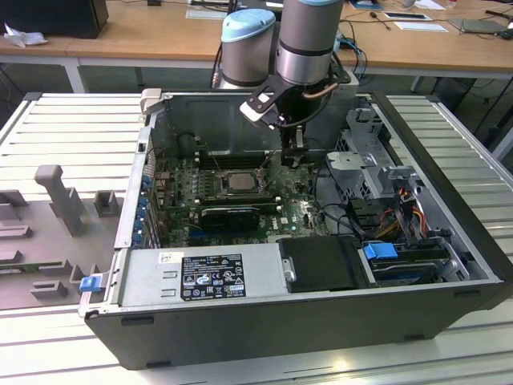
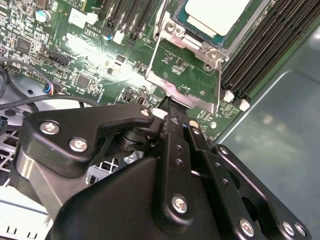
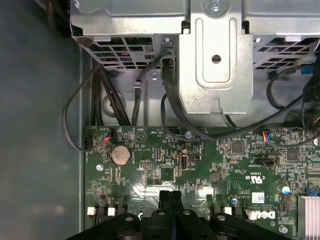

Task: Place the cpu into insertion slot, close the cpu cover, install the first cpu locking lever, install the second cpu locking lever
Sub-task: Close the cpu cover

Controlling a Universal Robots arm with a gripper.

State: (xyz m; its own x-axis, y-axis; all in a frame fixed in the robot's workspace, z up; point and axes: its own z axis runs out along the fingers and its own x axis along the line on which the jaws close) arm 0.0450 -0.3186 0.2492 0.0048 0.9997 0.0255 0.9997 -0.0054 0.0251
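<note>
Jaws closed, no gap btwn the fingers in both wrist views. The gripper has its tips right at the free edge of the cpu cover. Touching it, by the look. Can't tell whether a thin lip of the plate is nipped btwn them or they're just pressed against it.

Status: the cpu is down in the insertion slot, pale top up, sitting square inside the frame, so step one looks done. The cover is not shut. It's swung open off the socket toward the gripper, and green board shows thru its window. So I'd say closing the cover is the step in hand, and the two latching steps can't be done yet w/ the plate up. Roughly a quarter of the way thru.

Outward from there: black memory slots run along the far side of the socket. Under the fingers in the first wrist view sits the green motherboard, with a coin cell on it. Beyond the board edge are a silver drive-cage bracket and loose black cables.

Pose: in the exterior view the arm comes in over the far wall of the open PC case. The wrist points near straight down and the fingers are low over the board. They're just to the exterior view's right of the socket, well apart from the power supply at the near wall.
</note>
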